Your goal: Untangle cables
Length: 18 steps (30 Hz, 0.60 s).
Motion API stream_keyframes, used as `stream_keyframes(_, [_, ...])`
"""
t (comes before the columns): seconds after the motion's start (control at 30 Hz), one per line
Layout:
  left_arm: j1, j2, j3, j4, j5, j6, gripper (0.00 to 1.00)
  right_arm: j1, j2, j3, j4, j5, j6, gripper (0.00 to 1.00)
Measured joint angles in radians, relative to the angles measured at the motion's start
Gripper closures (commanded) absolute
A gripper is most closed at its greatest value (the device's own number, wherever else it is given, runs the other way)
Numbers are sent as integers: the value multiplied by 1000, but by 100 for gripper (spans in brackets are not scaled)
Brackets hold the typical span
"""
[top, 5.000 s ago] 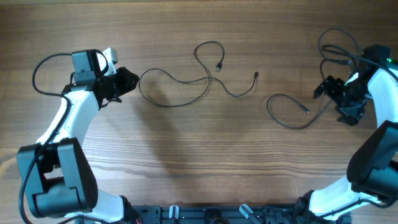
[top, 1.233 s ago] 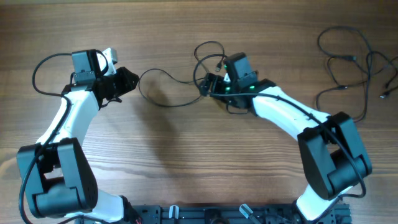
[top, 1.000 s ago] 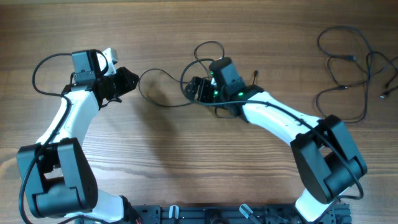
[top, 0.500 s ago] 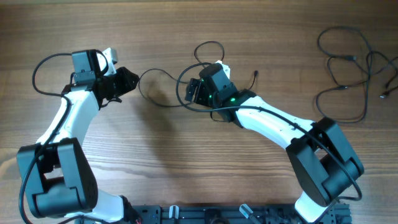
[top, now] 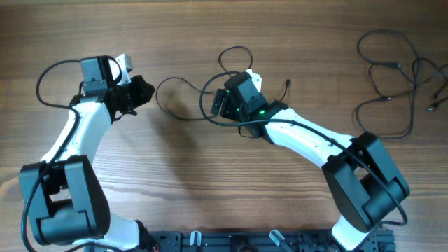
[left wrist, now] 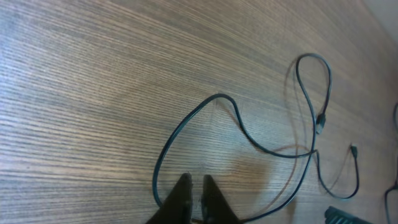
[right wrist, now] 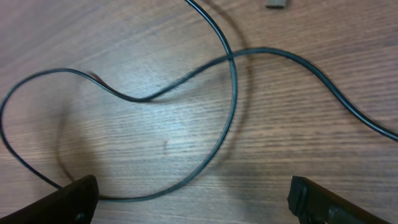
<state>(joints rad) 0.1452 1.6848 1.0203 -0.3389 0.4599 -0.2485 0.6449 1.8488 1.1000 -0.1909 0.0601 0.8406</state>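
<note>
Swung in from far right, my right tool [right wrist: 193,193] hangs wide open over the thin black cable loop [right wrist: 233,93] on the wooden bench [top: 210,182]; my left tool [left wrist: 194,183] hangs shut near its left end, not holding it.

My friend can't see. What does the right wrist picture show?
Thin black cables curve and cross on a wooden table. The right gripper is wide open, one dark finger in each bottom corner.

The left arm [top: 87,129] is bent at the elbow, and the left pincer [top: 143,91] is closed and pointed rightward. The right arm [top: 308,136] is stretched toward the centre, and the right pincer [top: 215,103] is spread wide.
</note>
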Motion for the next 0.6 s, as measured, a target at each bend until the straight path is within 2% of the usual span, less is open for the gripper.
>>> stream_keyframes(0.27, [0,0,6,-40,0,-40,96,0,0,0,-6,39,0,0])
stream_keyframes(0.47, [-43,0,194,-251,-27,-103,96,-15,0,0,-135,145,80,0])
stream_keyframes(0.6, [-130,0,304,-290,-95,-112,94,-72,0,0,-180,174,137,0])
